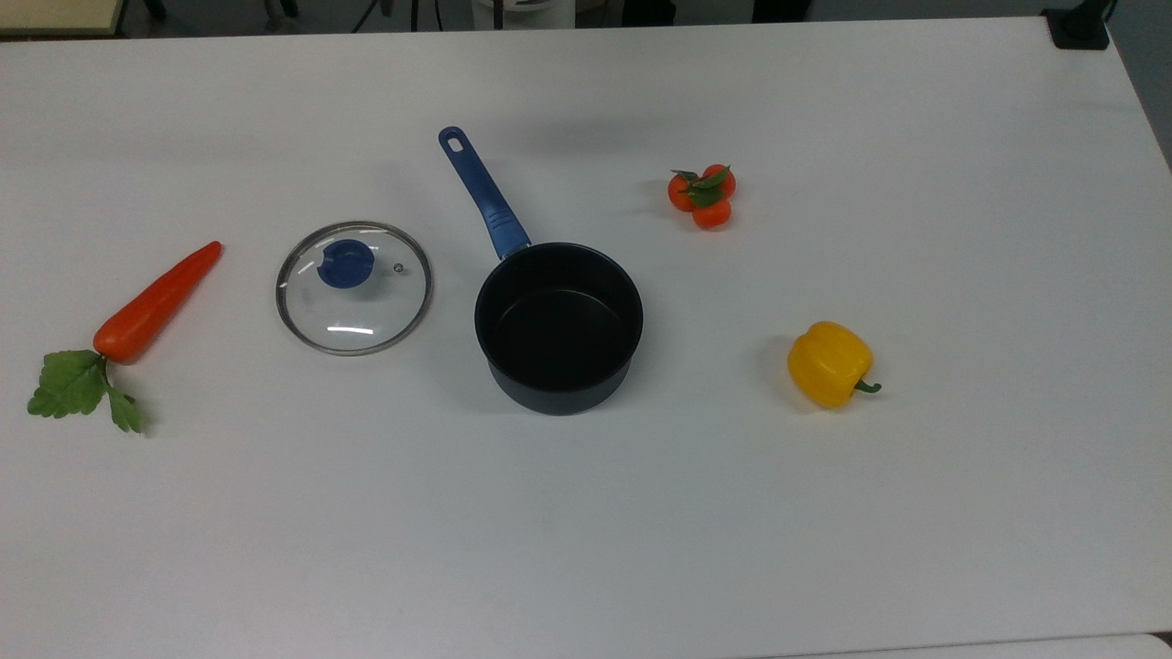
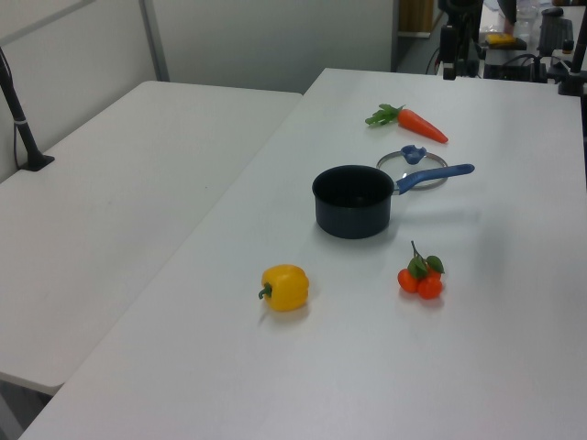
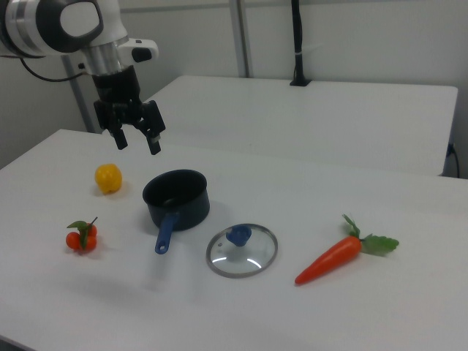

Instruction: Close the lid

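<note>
- Jaws spread wide and empty on gripper, hanging high above table, up and toward the right view's left of saucepan.
- Lid flat on table, knob up, just beside saucepan on the top view's left; clear of the pan rim, not touching it.
- Saucepan open and empty, dark inside, blue handle pointing toward the top view's upper left, passing near lid edge.
- Task state, as a judgement: not yet begun; lid untouched, pan uncovered.
- Risk: low, rounded knob as sole grasp point; off-centre closure likely to tilt or drop the lid.
- Risk: glass disc with metal rim; a slip above table or pan likely to end in a hard strike or chipping.
- Risk: handle close to lid; a low sideways carry likely to catch handle and shove the pan off position.
- Risk: lid about as wide as pan mouth; poor centring on release likely to leave the rim perched on one edge.
- Count: one lid, one saucepan, one carrot beyond lid on the top view's left, one yellow pepper, one cluster of three small tomatoes, one gripper.
</note>
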